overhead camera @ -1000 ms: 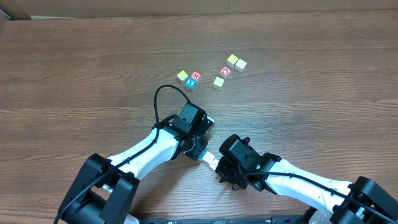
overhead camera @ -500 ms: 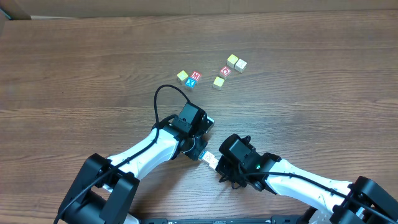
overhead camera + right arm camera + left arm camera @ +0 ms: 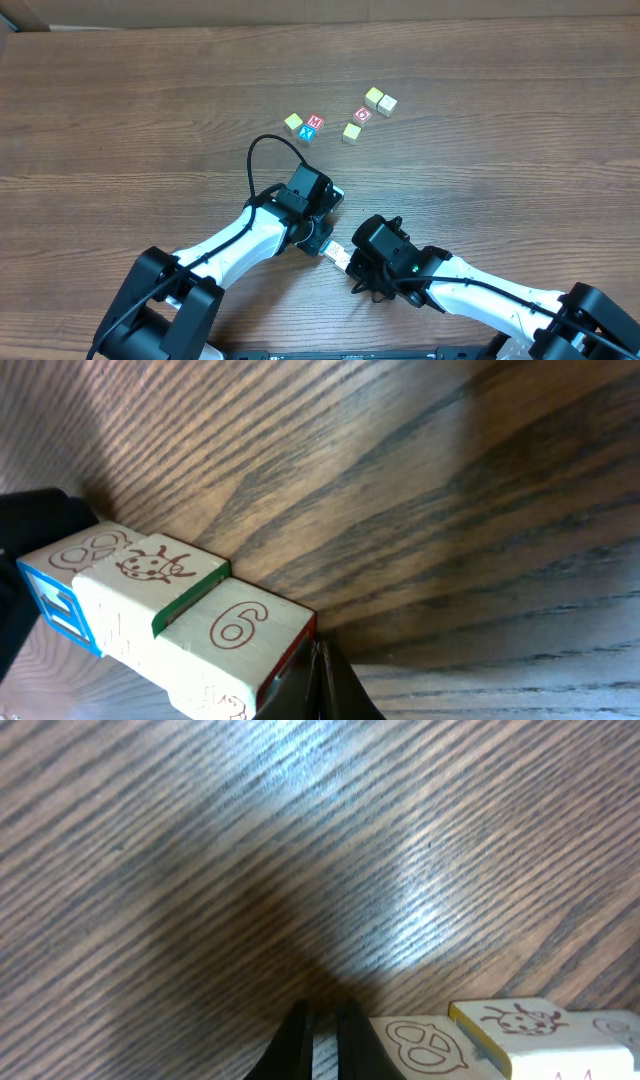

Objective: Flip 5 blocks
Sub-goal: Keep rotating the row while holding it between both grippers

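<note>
Where the two arms meet at the near middle of the brown wood-grain table point(image 3: 120, 100), three small wooden cubes lie in a tight row, sides touching. Right wrist view, in order: blue-edged cube with an 8 on top point(image 3: 72, 560), green-edged cube with a ladybug drawing point(image 3: 150, 572), red-edged cube with a 6 point(image 3: 238, 632). The row sits between the two grippers.

Left gripper point(image 3: 322, 1032): jaws pressed together, nothing between them, tips low over the tabletop just beside the 8 end of the row.

Right gripper point(image 3: 322, 678): jaws likewise closed tight and empty, tips just beside the red-edged cube. Whether they touch it cannot be told.

Farther out on the table, well apart from both arms, seven more cubes lie in two loose groups.
- Left group: yellow cube point(image 3: 293, 122), then red cube marked M point(image 3: 315, 121) and blue cube marked X point(image 3: 307, 132), those two touching.
- Right group: yellow-green cube point(image 3: 351, 132), red cube marked O point(image 3: 362, 114), pale yellow cube point(image 3: 373, 96) and cream cube point(image 3: 387, 104), the last pair touching.
</note>
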`<state>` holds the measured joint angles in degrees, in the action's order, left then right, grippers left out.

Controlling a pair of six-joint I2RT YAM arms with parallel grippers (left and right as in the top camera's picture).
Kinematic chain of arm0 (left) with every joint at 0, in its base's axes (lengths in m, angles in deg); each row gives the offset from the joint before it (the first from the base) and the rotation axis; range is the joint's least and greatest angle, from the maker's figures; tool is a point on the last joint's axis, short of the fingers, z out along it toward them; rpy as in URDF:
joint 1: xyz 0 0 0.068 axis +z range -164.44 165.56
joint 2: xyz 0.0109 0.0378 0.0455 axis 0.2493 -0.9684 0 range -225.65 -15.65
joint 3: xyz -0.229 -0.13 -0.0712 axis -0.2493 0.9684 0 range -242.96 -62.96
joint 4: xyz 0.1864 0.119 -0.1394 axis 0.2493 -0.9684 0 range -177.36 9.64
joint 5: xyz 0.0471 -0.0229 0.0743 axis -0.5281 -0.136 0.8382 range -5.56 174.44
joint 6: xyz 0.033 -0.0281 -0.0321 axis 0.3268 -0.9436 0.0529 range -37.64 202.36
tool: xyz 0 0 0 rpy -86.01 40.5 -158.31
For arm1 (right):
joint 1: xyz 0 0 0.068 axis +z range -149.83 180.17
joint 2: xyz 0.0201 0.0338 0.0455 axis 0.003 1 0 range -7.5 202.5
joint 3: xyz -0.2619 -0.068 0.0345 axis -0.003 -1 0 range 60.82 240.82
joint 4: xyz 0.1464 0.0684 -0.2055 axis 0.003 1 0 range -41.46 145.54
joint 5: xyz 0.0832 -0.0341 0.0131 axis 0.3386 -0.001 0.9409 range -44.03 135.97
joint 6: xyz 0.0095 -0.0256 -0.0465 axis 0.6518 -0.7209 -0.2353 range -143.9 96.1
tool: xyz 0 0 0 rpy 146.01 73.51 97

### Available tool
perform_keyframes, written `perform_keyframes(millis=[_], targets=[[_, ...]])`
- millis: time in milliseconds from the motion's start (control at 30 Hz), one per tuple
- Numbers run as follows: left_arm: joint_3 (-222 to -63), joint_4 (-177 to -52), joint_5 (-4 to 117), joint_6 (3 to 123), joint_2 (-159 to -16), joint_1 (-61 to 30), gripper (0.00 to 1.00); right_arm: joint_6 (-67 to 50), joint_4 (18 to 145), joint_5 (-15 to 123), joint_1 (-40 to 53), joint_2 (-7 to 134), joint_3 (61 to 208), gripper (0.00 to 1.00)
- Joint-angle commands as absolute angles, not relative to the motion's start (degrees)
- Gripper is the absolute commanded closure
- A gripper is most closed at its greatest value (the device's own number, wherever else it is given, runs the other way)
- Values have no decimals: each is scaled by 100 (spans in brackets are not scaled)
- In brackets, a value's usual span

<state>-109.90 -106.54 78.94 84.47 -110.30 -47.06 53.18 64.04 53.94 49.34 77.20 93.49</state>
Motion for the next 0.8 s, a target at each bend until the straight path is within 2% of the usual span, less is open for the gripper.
perform_keyframes(millis=[0,367,767], targets=[[-10995,-10584,7735,8561,-11102,-4749,96,5267,6295,5529,4967,7729,9364,96],[-10995,-10536,7735,8735,-11140,-4848,96,5287,6293,5728,4967,7729,9364,96],[-10995,-10409,7737,8600,-11780,-4940,96,5285,6337,5763,4967,7729,9364,96]])
